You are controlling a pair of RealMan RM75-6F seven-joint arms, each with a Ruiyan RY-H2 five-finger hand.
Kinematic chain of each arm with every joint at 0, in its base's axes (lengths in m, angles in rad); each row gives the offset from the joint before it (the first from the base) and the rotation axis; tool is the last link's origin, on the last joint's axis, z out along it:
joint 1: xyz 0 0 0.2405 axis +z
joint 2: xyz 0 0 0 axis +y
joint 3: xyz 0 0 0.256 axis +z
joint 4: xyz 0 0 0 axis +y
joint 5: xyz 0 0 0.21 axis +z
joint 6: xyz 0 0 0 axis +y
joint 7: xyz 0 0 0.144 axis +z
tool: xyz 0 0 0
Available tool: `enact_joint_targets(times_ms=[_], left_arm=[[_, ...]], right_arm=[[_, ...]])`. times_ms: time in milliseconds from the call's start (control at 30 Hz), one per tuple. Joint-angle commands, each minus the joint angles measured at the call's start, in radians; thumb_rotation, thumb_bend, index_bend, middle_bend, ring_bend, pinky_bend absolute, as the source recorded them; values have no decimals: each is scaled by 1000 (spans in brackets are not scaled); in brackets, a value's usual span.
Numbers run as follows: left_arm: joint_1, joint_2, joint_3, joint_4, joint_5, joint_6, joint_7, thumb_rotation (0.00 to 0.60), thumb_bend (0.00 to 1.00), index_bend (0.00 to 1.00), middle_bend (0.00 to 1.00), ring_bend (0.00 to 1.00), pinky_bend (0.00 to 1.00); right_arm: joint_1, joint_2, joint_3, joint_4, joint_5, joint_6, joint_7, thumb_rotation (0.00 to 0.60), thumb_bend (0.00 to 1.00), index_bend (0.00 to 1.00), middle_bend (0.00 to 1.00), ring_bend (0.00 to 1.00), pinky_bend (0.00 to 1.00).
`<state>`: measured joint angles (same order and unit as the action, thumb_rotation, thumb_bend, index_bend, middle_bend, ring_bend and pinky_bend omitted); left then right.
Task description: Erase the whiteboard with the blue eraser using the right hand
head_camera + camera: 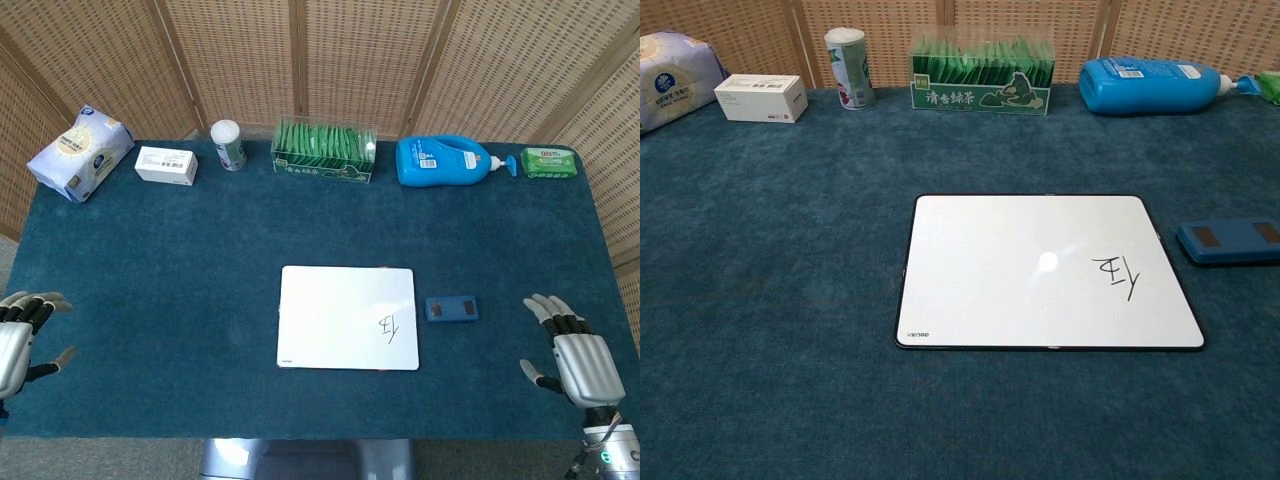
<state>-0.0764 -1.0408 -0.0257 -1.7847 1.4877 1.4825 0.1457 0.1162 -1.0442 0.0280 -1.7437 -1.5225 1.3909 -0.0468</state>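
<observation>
A white whiteboard point(347, 316) point(1045, 270) lies flat near the table's front middle, with a black mark point(388, 324) point(1119, 276) near its right edge. Just right of it lies the blue eraser point(452, 308) point(1230, 241), flat on the cloth. My right hand point(569, 355) hovers at the front right corner, empty, fingers spread, well right of the eraser. At the front left edge my left hand point(18, 338) is also empty with fingers apart. Neither hand shows in the chest view.
Along the back edge stand a tissue pack point(80, 151), a white box point(166, 164), a small can point(228, 145), a green tea box point(324, 151), a blue bottle point(443, 161) and a green pack point(548, 162). The blue cloth point(180, 260) covers the table.
</observation>
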Motion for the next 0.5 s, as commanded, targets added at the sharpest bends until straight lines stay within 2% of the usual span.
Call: enact_joint_targets(times_ms=[33,367,500], left_arm=[[-9,3,-1,-10,0,-13,2,600,268,337,297,261,191],[-39,24,-21,-48,-18,-49,1,600,267,332,290,255,175],[-53,34,-25,-58,-25,-72,-20,600,268,332,290,255,174]], right_arm=[[22,-10,12,-15,7,-25,-12,600,242,136,142,97,260],[154,-88,68,-9,127,-219,-123,600,243,162,125,22,194],[216,-134,89,30,194,-301,-182,600,253,172,117,0,167]])
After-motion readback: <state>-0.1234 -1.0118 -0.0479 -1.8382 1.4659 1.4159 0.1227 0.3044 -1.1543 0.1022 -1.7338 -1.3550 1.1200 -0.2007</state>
